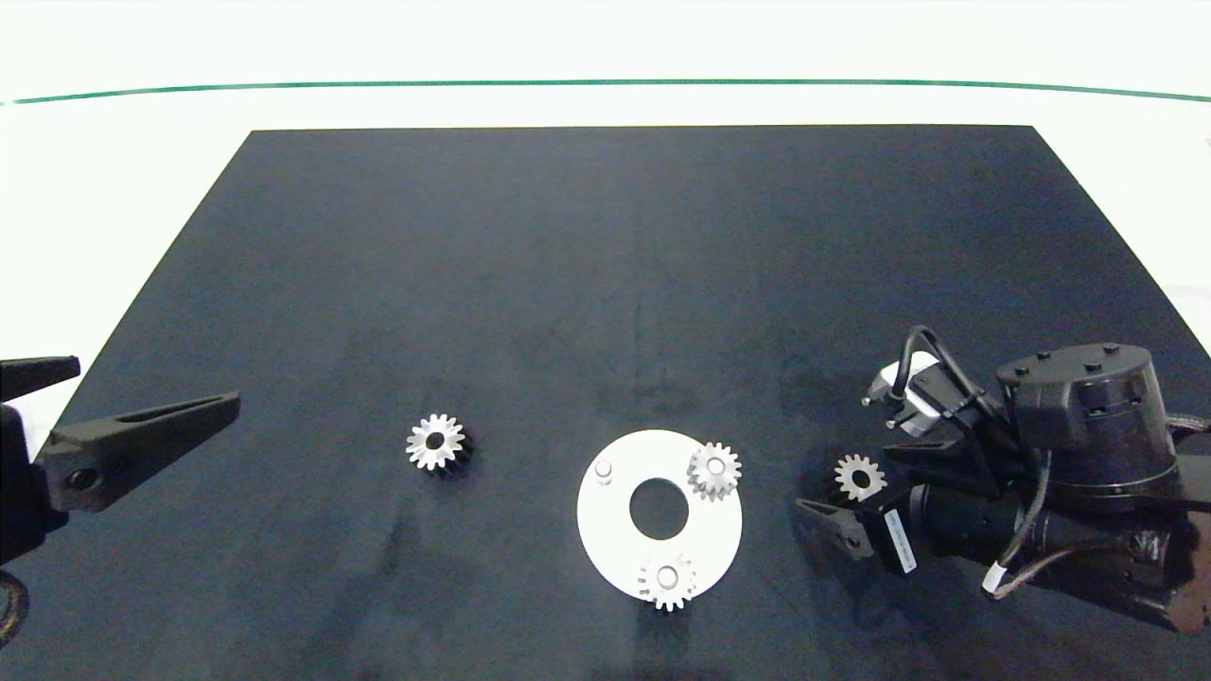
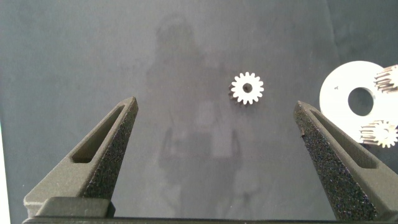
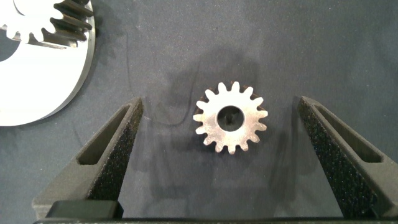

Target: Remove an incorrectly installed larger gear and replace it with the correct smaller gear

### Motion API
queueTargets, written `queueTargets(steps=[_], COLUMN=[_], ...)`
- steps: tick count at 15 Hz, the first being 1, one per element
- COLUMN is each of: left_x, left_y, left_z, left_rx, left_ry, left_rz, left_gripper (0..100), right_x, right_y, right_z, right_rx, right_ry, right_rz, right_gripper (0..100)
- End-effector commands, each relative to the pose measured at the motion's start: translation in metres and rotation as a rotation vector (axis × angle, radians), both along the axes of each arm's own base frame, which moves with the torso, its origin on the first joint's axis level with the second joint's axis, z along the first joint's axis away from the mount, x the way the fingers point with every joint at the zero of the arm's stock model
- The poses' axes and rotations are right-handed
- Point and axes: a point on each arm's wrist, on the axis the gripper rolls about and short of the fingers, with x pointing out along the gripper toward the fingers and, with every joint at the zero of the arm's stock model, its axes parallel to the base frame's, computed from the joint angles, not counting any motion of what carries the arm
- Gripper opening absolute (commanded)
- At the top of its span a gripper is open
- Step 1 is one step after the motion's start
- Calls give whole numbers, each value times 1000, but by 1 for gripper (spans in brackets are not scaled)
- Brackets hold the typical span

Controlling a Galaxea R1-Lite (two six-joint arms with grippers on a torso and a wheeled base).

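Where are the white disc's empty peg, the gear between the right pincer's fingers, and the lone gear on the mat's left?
Empty peg [image 1: 604,469], head view, its top.
Gear between the right pincer's fingers [image 3: 231,117], right wrist view, its face beside the hole.
Lone gear [image 1: 434,441], head view, its centre hole.

We see the larger gear [image 1: 436,442], silver with pointed teeth and a round centre hole, lying flat on the dark mat [image 1: 605,284], off the white disc [image 1: 610,539] and well apart from it on the left arm's side. We find the smaller gear [image 1: 859,477], the same silver toothed shape but slimmer, also flat on the mat, near the disc's opposite side, hole facing up
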Motion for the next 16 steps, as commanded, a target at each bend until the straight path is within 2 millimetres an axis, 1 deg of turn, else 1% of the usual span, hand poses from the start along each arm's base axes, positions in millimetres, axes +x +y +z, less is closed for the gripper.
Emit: queueTargets(steps=[1, 8, 16], left_x=[0, -2, -2], left_y=[0, 1, 1], left_z=[0, 1, 1], left_rx=[-1, -4, -4], left_ry=[-2, -7, -5], left_rz=[3, 5, 5], left_gripper=[100, 100, 100], right_x=[1, 1, 3], right_y=[0, -1, -2], right_z=[-1, -2, -4], right_rx=[-5, -13, -22], right_ry=[3, 0, 5], right_rz=[-4, -21, -36], right_gripper=[99, 84, 69])
